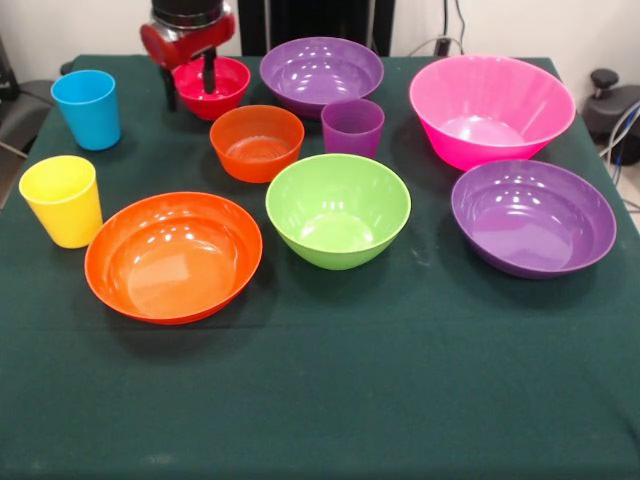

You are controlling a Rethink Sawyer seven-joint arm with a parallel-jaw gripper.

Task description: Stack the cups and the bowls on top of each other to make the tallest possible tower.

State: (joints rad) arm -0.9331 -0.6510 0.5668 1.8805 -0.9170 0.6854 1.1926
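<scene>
Ten empty dishes sit apart on the green worktop [330, 400], unstacked. Blue cup [86, 108] and yellow cup [62, 199] stand left. The gripper [190, 85] hangs over the small red bowl [215, 86], partly hiding it; its fingers [209, 72] seem spread astride the rim. Pink bowl [490, 108] stands far right.

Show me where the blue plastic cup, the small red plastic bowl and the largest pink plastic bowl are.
Blue plastic cup [88, 115]: front view, on its outer wall.
Small red plastic bowl [232, 84]: front view, on its inner wall.
Largest pink plastic bowl [520, 95]: front view, on its inner wall.
</scene>
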